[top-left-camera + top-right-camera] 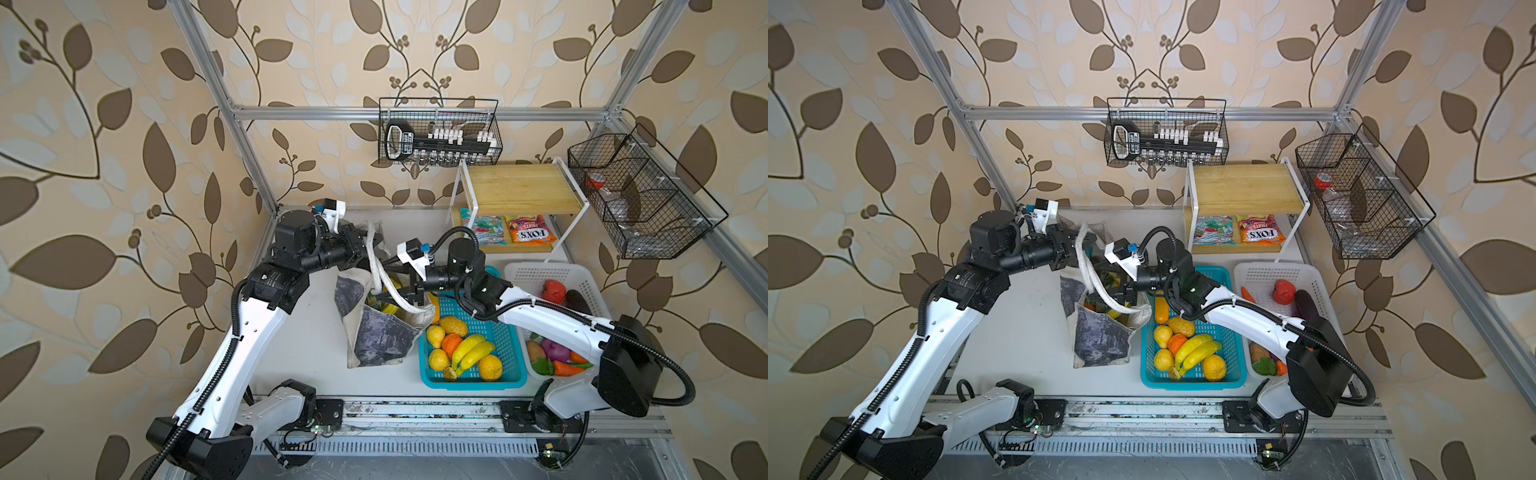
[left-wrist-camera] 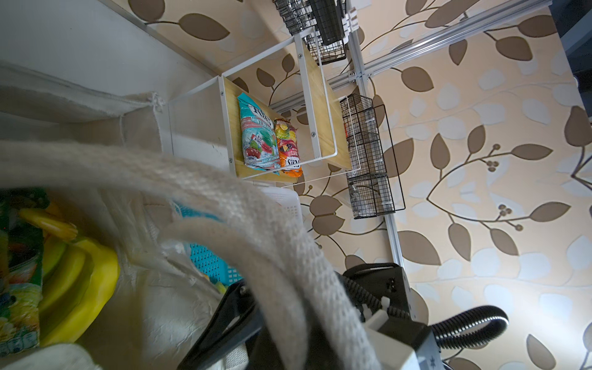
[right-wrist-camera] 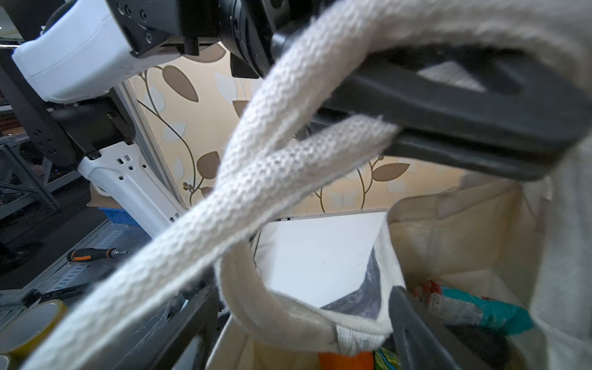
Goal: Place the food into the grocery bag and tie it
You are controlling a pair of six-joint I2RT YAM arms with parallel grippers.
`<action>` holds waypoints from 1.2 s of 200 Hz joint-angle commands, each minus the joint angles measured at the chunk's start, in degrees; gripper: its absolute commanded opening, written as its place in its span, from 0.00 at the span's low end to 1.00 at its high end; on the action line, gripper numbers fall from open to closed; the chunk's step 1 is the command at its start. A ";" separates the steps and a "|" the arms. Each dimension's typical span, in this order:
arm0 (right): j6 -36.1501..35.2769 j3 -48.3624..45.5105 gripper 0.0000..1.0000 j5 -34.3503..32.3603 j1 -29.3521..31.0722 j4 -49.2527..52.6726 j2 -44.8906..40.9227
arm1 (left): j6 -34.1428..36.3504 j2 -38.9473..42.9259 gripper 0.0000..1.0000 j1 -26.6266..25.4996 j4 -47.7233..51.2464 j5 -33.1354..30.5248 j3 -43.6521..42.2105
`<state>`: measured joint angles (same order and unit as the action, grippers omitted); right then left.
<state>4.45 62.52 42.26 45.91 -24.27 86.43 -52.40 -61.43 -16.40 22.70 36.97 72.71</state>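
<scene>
The grocery bag (image 1: 378, 332) (image 1: 1100, 336) stands mid-table, mouth open. My left gripper (image 1: 371, 241) (image 1: 1081, 245) is shut on one white strap handle (image 1: 376, 268) and holds it up behind the bag; its fingers (image 3: 448, 121) clamp that strap. My right gripper (image 1: 415, 293) (image 1: 1127, 296) is open over the bag's mouth, near the left rim, with the rim and the other strap's root (image 3: 358, 339) lying loose between its jaws (image 3: 298, 323). Food in the bag: bananas (image 2: 80, 282), a green-yellow packet (image 2: 19, 288), a teal-red packet (image 3: 480, 310), an orange piece (image 3: 346, 360).
A turquoise basket (image 1: 473, 384) right of the bag holds a banana bunch (image 1: 469, 351) and round toy fruit. A white basket (image 1: 552, 270) with toy vegetables sits further right. A shelf (image 1: 519, 187) holds two packets (image 1: 528, 232). Wire baskets (image 1: 440, 133) (image 1: 640, 195) hang from the frame.
</scene>
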 commanded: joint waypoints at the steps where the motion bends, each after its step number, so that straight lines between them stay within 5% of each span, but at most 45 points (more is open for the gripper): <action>1: 0.61 3.04 0.83 0.74 2.15 -4.21 2.27 | 2.13 1.93 0.00 0.41 -3.22 -0.36 0.07; 15: 1.13 4.24 0.73 -1.27 2.78 -4.64 3.67 | 1.95 1.75 0.00 0.40 -3.76 0.83 -0.31; 44: 4.30 4.39 0.31 -1.30 2.12 -5.61 4.56 | 2.97 1.67 0.00 0.41 -3.16 0.11 -0.47; 74: 2.85 2.23 0.08 -4.97 1.57 -2.51 1.79 | 3.01 1.92 0.00 0.40 -2.51 -0.88 -2.05; 163: 3.54 -4.18 0.00 -28.19 -1.53 18.63 -9.95 | 11.21 4.98 0.00 3.20 7.92 -11.41 -4.00; 240: 6.98 -7.28 0.00 -35.47 -3.63 26.54 -16.23 | 16.05 7.72 0.00 5.95 14.66 -25.27 -5.01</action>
<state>9.93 56.47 12.19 43.64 -3.46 74.67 -40.77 -55.64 -13.30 35.31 22.11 67.13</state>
